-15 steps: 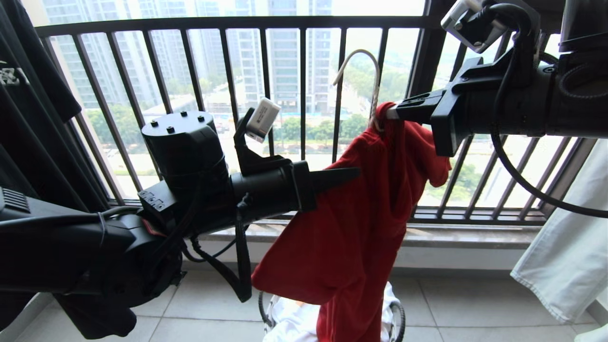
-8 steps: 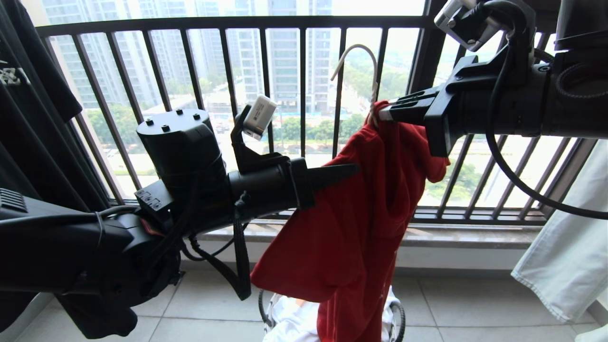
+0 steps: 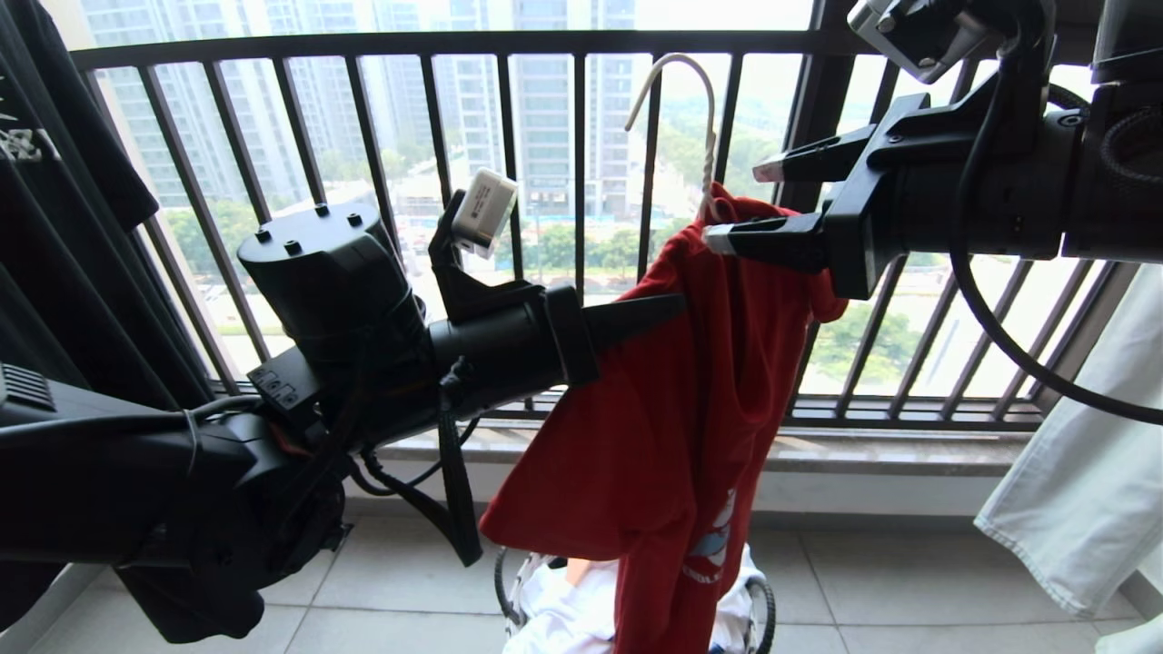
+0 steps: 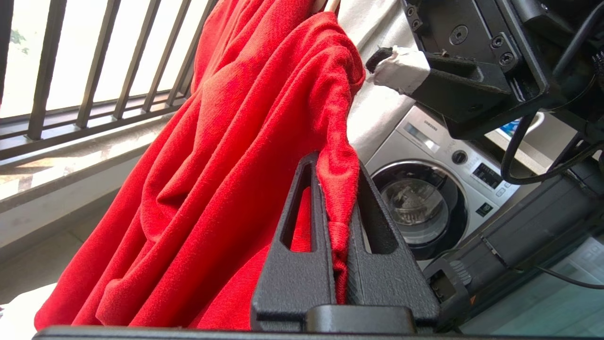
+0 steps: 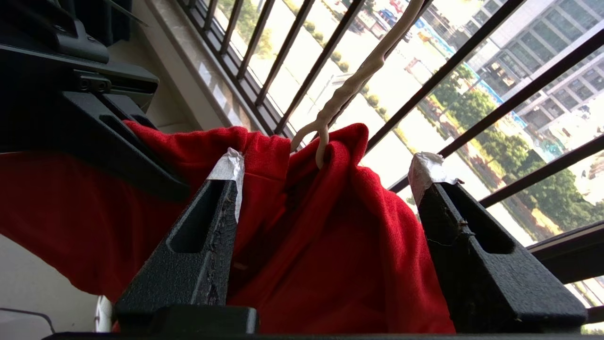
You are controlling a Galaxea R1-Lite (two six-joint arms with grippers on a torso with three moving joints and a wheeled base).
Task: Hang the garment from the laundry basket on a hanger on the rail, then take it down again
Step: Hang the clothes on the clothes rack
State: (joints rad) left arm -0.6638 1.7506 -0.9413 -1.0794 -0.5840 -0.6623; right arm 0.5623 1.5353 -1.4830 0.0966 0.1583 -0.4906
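Observation:
The red garment [image 3: 672, 436] hangs bunched on the white wire hanger [image 3: 677, 100], whose hook sticks up out of the collar. My left gripper [image 3: 677, 309] is shut on a fold of the red cloth [image 4: 336, 189]. At the collar my right gripper [image 3: 740, 204] stands open, its taped fingertips [image 5: 231, 163] on either side of the bunched fabric [image 5: 330, 245] just below the hanger's twisted neck [image 5: 349, 89]. The laundry basket [image 3: 759, 613] sits on the floor under the garment's hem. The clothes rail is out of view.
A dark barred window railing [image 3: 545, 41] runs right behind the garment. A black T-shirt [image 3: 54, 182] hangs at the left and a white garment [image 3: 1081, 472] at the right. White laundry [image 3: 563, 618] fills the basket. A washing machine [image 4: 424, 198] stands beyond.
My right gripper has opened and let go of the collar at the hanger's neck. The hanger hook has risen a little, and the garment's chest print now shows near the hem.

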